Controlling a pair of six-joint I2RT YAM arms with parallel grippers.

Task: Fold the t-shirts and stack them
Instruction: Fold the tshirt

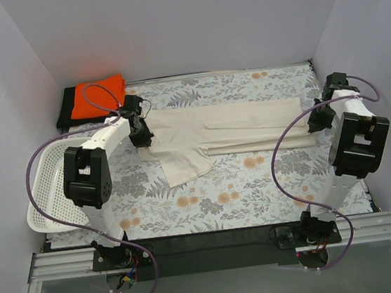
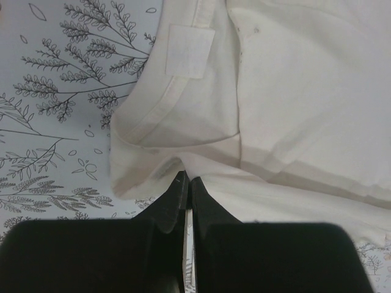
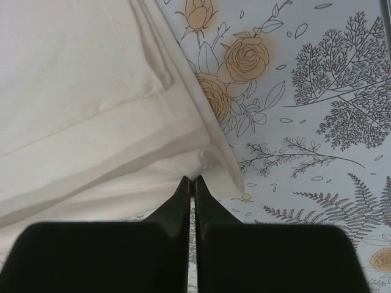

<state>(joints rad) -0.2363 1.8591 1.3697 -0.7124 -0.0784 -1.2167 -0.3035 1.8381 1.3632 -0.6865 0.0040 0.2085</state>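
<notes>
Left tool (image 2: 185, 183) closed, pinching cream t-shirt (image 1: 249, 122) collar at 9 o'clock end; right tool (image 3: 191, 182) closed on hem, 3 o'clock. Light, limp cotton: hold corners.

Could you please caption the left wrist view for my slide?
Left gripper pinching the cream t-shirt beside its collar.

White arm links (image 1: 106, 137) with black joint housings (image 1: 86, 176), looping purple cables (image 1: 34, 165), and black tapered pincer fingers (image 2: 174, 204).

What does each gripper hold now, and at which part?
Both pinch the cream t-shirt: the left gripper by a fold beside the collar, the right gripper by the folded hem edge.
</notes>
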